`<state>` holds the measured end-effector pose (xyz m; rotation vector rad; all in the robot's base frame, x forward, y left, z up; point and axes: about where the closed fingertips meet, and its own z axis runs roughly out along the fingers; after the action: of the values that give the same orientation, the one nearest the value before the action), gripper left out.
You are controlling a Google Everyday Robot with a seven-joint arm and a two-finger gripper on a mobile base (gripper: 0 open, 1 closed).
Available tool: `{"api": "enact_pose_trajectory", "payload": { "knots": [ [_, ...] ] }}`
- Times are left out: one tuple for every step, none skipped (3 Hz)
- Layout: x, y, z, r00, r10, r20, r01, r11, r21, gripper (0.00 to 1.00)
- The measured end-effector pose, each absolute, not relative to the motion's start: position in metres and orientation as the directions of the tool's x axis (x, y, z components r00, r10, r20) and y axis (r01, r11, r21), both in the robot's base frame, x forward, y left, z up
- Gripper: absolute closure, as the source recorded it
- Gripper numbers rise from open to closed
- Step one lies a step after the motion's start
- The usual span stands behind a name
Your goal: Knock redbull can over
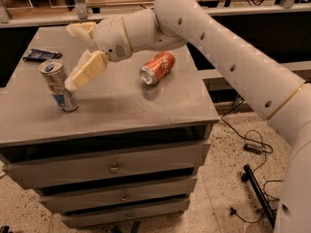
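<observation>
The redbull can [59, 92], slim, silver and blue, stands upright near the left front of the grey cabinet top [126, 108]. My gripper [73, 57] has come in from the right on the white arm and is just right of the can. It is open and holds nothing. Its lower cream finger [87, 70] slants down to the left, and its tip touches or nearly touches the can's upper right side. The other finger [80, 29] is farther back, above the can's top.
An orange soda can [156, 68] lies on its side at the middle right of the top. A dark packet [41, 55] lies at the back left. The cabinet has drawers [114, 168] below. Cables [252, 148] lie on the floor at right.
</observation>
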<state>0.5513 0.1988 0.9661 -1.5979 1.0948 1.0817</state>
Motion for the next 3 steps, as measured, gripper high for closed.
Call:
{"api": "enact_pose_trajectory", "payload": {
  "knots": [
    [0.563, 0.206, 0.952, 0.207, -0.19, -0.96, -0.965, -0.198, -0.169, 0.0],
    [0.57, 0.207, 0.938, 0.166, -0.2, -0.966, -0.977, -0.167, -0.134, 0.0],
    [0.558, 0.206, 0.921, 0.116, -0.198, -0.973, -0.984, -0.158, -0.085, 0.0]
  ]
}}
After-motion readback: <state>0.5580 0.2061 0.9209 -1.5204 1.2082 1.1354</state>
